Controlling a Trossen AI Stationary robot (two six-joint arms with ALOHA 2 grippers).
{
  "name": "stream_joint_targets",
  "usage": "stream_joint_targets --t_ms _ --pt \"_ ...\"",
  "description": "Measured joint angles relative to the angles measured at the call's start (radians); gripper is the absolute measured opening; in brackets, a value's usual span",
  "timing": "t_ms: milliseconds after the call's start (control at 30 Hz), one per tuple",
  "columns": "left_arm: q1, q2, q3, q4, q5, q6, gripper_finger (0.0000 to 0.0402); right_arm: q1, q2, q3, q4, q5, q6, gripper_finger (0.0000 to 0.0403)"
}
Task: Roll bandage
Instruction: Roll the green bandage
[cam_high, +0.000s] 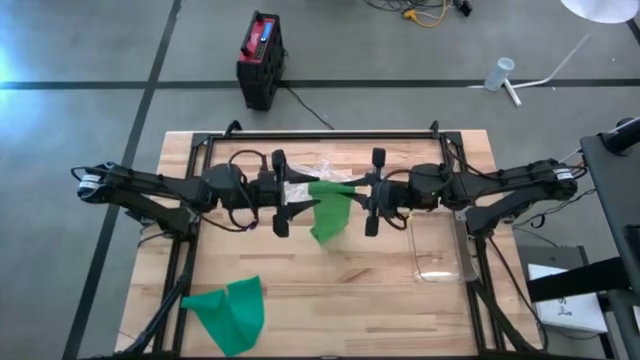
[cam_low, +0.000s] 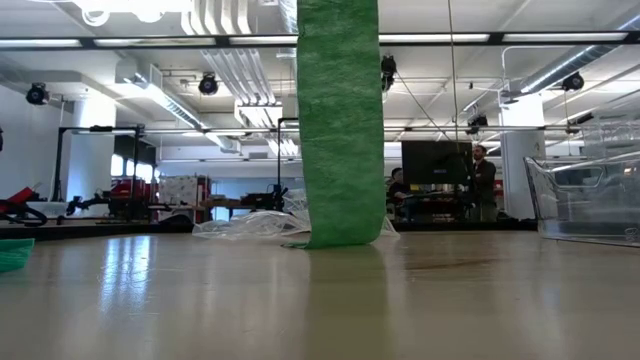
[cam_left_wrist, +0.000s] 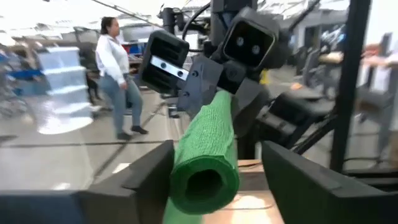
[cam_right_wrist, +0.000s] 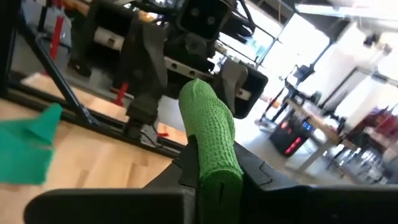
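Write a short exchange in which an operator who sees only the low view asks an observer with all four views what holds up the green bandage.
Operator: I see only the green bandage hanging down to the table. What holds its top?
Observer: The right gripper is shut on its rolled upper part.
Operator: And the left gripper?
Observer: The left gripper faces the right one, its fingers open on either side of the roll's end.

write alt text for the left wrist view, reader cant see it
A rolled green bandage sits between the left gripper's open fingers, its far end held by the right gripper facing the camera. A person walks in the room behind.
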Motion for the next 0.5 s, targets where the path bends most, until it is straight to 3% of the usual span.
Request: stream_joint_targets --t_ms 233,500 --pt "0.006 -0.011 0.006 -0.001 0.02 -0.142 0.0268 0.022 0.0 0.0 0.019 -0.004 -0.105 0.0038" --pt "0.035 -0.012 0.006 -0.012 0.03 -0.165 0.0212 0.042 0.0 0.001 0.038 0.0 -0.172 0.0038"
